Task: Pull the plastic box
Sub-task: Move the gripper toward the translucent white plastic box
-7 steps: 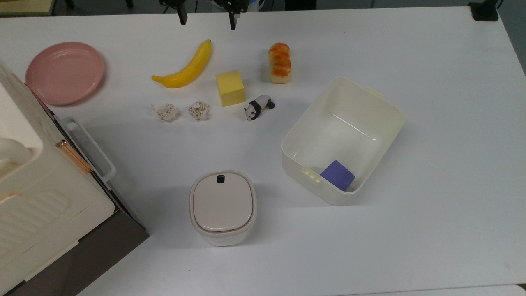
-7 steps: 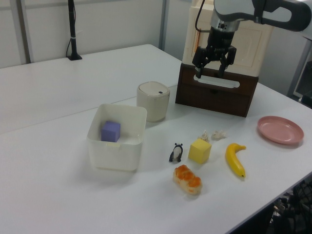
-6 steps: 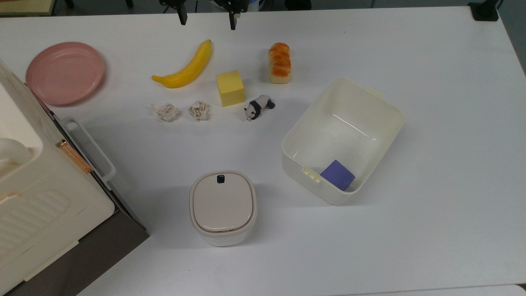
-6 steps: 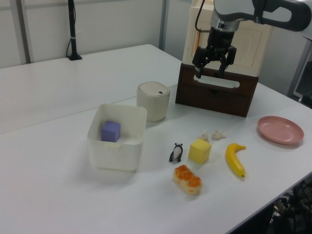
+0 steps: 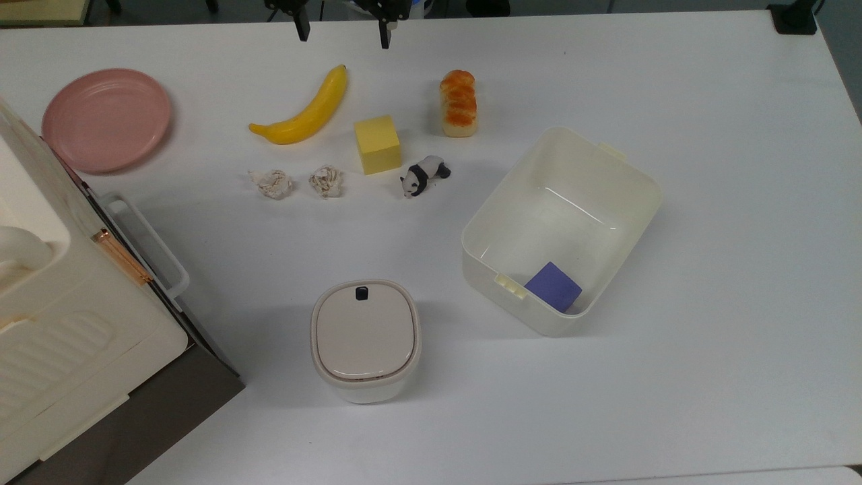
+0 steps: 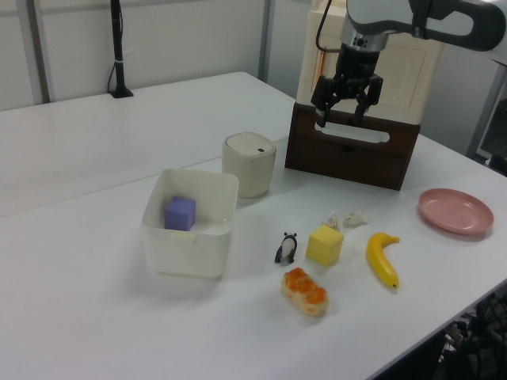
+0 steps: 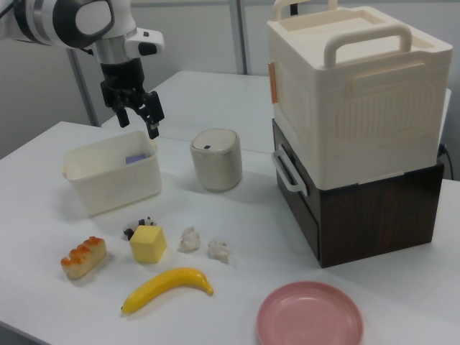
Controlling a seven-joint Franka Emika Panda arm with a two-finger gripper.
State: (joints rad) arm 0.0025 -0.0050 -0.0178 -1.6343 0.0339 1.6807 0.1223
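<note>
- While its two dark fingers stand spread, gripping nothing, the gripper [image 6: 340, 108] hangs high above the table [image 5: 707, 377];
- the plastic box [image 5: 626, 202], smooth cream tub with rounded corners, sits apart, holding a purple cube [image 5: 552, 286].

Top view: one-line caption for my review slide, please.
Open pincer at the table's far edge above the banana; lidless plastic box holding a purple cube sits untouched.

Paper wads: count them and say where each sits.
2. One paper wad lies on the table below the banana in the top view; the other lies beside it, toward the yellow block. None looks hidden.
</note>
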